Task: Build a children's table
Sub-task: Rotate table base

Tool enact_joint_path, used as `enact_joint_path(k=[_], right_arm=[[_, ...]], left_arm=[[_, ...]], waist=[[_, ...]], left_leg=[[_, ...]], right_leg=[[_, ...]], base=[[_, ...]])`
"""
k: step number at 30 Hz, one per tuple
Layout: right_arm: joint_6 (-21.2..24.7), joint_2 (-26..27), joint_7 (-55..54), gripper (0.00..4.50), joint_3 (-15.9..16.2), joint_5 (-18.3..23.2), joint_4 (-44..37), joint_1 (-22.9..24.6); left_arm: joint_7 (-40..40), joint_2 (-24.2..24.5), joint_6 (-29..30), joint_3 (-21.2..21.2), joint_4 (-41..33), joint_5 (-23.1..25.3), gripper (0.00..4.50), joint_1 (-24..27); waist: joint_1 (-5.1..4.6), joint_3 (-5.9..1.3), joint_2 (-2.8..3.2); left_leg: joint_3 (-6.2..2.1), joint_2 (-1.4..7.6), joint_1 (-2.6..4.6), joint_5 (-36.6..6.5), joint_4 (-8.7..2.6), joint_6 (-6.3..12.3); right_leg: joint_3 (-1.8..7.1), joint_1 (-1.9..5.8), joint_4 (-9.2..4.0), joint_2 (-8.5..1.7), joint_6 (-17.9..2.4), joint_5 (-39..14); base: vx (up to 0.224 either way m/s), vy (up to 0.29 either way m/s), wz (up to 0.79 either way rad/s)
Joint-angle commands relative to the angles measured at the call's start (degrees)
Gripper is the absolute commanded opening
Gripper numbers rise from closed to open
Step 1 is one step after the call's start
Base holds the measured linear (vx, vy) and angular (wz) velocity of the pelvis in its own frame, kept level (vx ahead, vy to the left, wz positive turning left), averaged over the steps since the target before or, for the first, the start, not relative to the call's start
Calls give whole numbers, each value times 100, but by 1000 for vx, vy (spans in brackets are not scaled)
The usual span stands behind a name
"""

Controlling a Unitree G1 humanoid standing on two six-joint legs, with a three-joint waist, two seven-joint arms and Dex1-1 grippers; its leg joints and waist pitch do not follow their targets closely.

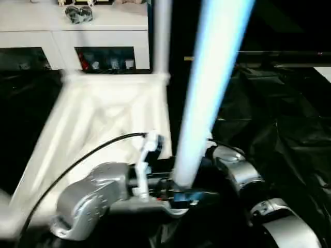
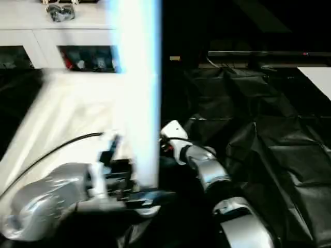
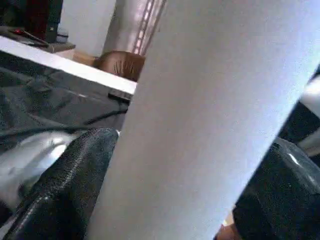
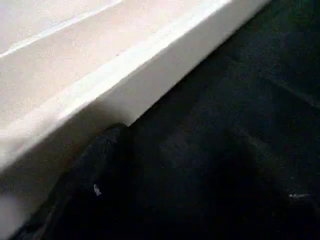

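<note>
Children's table: white tabletop (image 1: 98,124), ribbed underside up, lying on black sheeting (image 1: 279,134); one leg (image 1: 162,36) standing upright in its far corner socket. A second leg (image 1: 209,93), long white tube, stands steeply between the two fingers (image 3: 65,185) of the left pincer (image 1: 178,199), which spread wide around it, near the tabletop's near right edge. Right pincer (image 4: 95,195): fingers partly apart, empty, low beside the tabletop's rim (image 4: 150,75). Risks, as judged: the wide hold may let the tube slip or tilt; a slanted leg could miss or jam in its socket; a push could slide the tabletop on the slick, creased sheeting. Room: white cabinet (image 1: 77,46) with glass doors behind; dim surroundings.
</note>
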Motion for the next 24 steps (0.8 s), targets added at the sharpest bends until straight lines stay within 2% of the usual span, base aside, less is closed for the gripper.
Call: enact_joint_path(k=[1,4,5,6,8,9,10,13,15,17,18,19,20,21,23,24], right_arm=[[-203,273,158,321,228,18,-3,-139],[-239,171,-294,321,21,-34,113,-226],[-235,143,-372,321,-19,-39,135,-242],[-248,91,-476,321,-87,-33,152,-249],[-256,-2,-608,321,-219,12,150,-238],[-252,-70,-696,321,-320,49,134,-216],[-242,-119,-751,321,-393,75,102,-183],[-228,-218,-821,321,-500,129,44,-112],[-225,-315,-939,321,-577,167,20,-46],[-256,-374,-983,321,-601,174,-41,10],[-261,-393,-999,321,-621,183,-75,36],[-243,-428,-978,321,-641,198,-145,79],[-192,-505,-915,321,-683,225,-303,172],[-123,-585,-839,321,-713,245,-474,270],[-44,-669,-744,321,-722,256,-637,365],[42,-780,-636,321,-692,233,-823,473]], left_arm=[[301,-61,-199,-91,211,332,445,-170],[604,112,-566,64,732,903,445,-268],[618,147,-586,109,776,935,445,-268],[593,232,-620,165,792,959,445,-254],[569,356,-625,278,790,957,445,-217],[528,442,-627,349,770,952,445,-178],[482,504,-639,380,741,940,445,-135],[495,568,-713,414,790,958,445,-105],[548,579,-850,424,930,1068,445,-121],[657,544,-874,443,1028,1155,445,-155],[692,541,-879,444,1053,1173,445,-165],[750,550,-830,448,1053,1191,445,-165],[841,609,-652,431,1020,1215,445,-154],[831,728,-472,367,936,1233,445,-112],[789,869,-288,286,819,1246,445,-57],[757,1026,-104,216,673,1264,445,12]], waist=[[57,-342,32],[67,-338,48],[66,-335,46],[90,-336,72],[101,-338,75],[116,-339,97],[139,-339,90],[177,-351,95],[187,-345,122],[185,-346,99],[192,-338,130],[196,-334,183],[181,-330,148],[187,-323,140],[193,-325,141],[204,-327,159]], left_leg=[[-217,435,40,-871,-390,145],[-229,442,61,-973,-401,120],[-227,439,55,-973,-404,109],[-221,440,87,-1033,-402,62],[-220,439,90,-1055,-414,-7],[-212,434,106,-1098,-412,-40],[-203,436,116,-1100,-410,-54],[-199,425,95,-1014,-401,-35],[-205,424,85,-1025,-404,-30],[-206,419,77,-1067,-401,-27],[-216,421,75,-1143,-405,-35],[-225,420,80,-1214,-410,-59],[-225,420,73,-1286,-414,-85],[-223,417,72,-1305,-415,-67],[-223,401,71,-1255,-407,-23],[-232,406,67,-1208,-405,-2]], right_leg=[[367,270,-395,-544,-1451,-631],[359,266,-406,-551,-1412,-689],[362,264,-406,-549,-1410,-696],[362,244,-410,-551,-1411,-751],[360,247,-393,-533,-1413,-689],[357,236,-392,-523,-1406,-674],[364,226,-390,-523,-1420,-609],[364,246,-372,-528,-1433,-447],[363,249,-373,-532,-1437,-421],[364,266,-387,-537,-1427,-489],[361,259,-395,-543,-1413,-654],[357,252,-401,-542,-1402,-735],[359,271,-404,-531,-1361,-799],[365,264,-415,-528,-1320,-842],[365,261,-425,-525,-1284,-961],[360,264,-427,-533,-1291,-1011]], base=[[0,0,0],[0,0,0],[0,0,0],[0,0,0],[0,0,0],[0,0,0],[0,0,0],[0,0,0],[0,0,0],[0,0,0],[0,0,0],[0,0,0],[0,0,0],[0,0,0],[0,0,0],[0,0,0]])
